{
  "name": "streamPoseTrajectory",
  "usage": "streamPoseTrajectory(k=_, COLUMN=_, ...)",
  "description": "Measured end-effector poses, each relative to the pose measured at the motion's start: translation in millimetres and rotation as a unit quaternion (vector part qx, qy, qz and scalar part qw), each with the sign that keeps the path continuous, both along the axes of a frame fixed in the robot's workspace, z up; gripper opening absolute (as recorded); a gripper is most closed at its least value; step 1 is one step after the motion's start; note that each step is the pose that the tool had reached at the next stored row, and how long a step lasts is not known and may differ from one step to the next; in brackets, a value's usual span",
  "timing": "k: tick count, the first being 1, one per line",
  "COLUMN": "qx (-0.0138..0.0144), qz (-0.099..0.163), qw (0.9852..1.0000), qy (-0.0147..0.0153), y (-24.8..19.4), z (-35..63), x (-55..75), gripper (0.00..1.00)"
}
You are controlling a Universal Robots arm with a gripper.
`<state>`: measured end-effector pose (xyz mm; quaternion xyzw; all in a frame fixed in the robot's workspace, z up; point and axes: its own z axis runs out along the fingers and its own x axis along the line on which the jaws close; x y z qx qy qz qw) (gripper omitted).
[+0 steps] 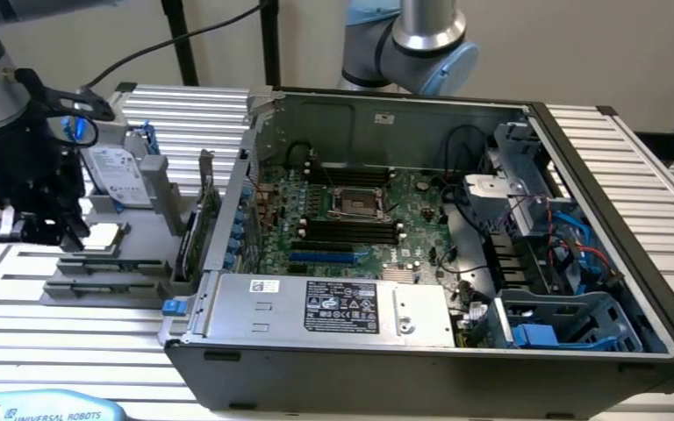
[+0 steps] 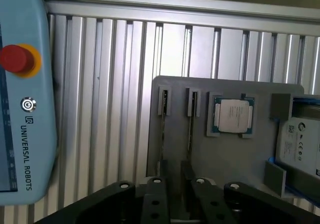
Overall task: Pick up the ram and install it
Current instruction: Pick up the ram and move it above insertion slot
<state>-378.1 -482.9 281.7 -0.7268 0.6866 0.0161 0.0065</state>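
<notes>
Counted on the flat grey holder from the wrist view: two narrow slots side by side, each with a thin stick standing on edge (the ram, one of that pair), one square silver processor in a pocket just beside them, and one labelled hard drive on blue rails past that. Added by the exterior view: one open dark metal computer case with a green motherboard just beside the holder, and the black gripper hanging over the holder on the ribbed aluminium table. Cannot tell whether that gripper is open or closed.
</notes>
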Motion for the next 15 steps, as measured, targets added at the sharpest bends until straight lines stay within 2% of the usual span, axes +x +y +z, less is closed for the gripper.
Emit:
streamPoseTrajectory(k=1, qx=0.0, qz=0.0, qw=1.0, qy=0.0, y=0.0, z=-1.8, x=0.6, gripper=0.3)
streamPoseTrajectory(k=3, qx=0.0, qz=0.0, qw=1.0, qy=0.0, y=0.0, z=-5.4, x=1.4, gripper=0.3)
streamPoseTrajectory(k=4, qx=0.0, qz=0.0, qw=1.0, qy=0.0, y=0.0, z=-7.3, x=1.7, gripper=0.36)
streamPoseTrajectory(k=15, qx=0.0, qz=0.0, qw=1.0, qy=0.0, y=0.0, z=-27.3, x=5.0, gripper=0.36)
